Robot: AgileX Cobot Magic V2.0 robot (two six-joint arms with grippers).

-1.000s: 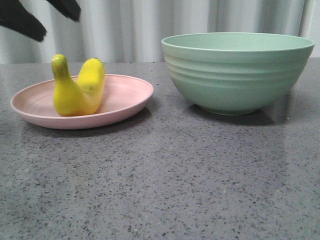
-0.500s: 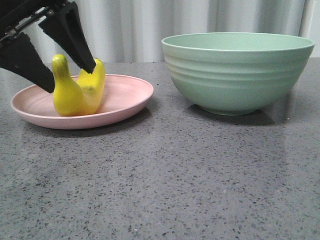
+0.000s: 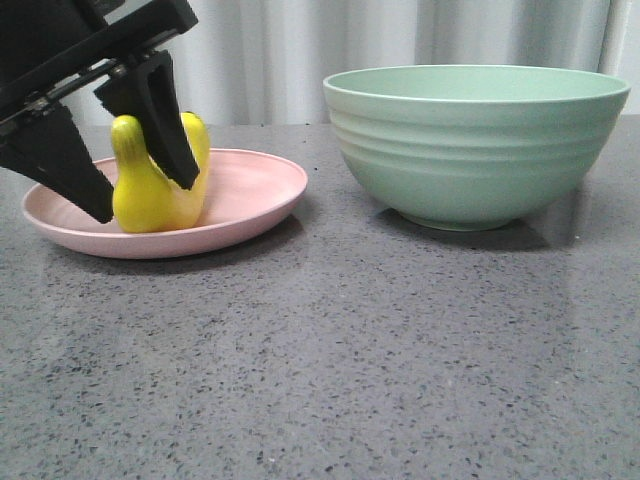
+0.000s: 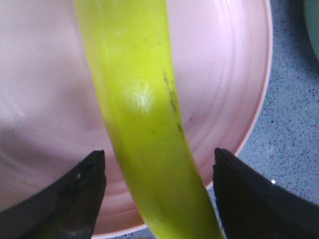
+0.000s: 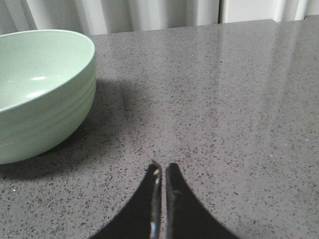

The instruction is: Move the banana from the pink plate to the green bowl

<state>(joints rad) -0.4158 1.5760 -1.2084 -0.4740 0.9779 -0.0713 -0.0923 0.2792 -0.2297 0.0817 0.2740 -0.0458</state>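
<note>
One banana [image 3: 160,185] (on one pink plate [image 3: 255,195]), one green bowl [image 3: 475,145].

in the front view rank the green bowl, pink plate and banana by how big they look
1. green bowl, widest and by far the tallest.
2. pink plate, nearly as wide, though very shallow.
3. banana, smallest, sitting within the plate's rim.
All sit at similar depth, so the order looks reliable.

The banana [image 3: 150,190] — glossy yellow, curved — lay on the pink plate [image 3: 250,195]. The green bowl [image 3: 475,140] stood apart, upright.

banana [image 3: 150,190] on plate [image 3: 250,200], bowl [image 3: 475,140] to its right
</note>
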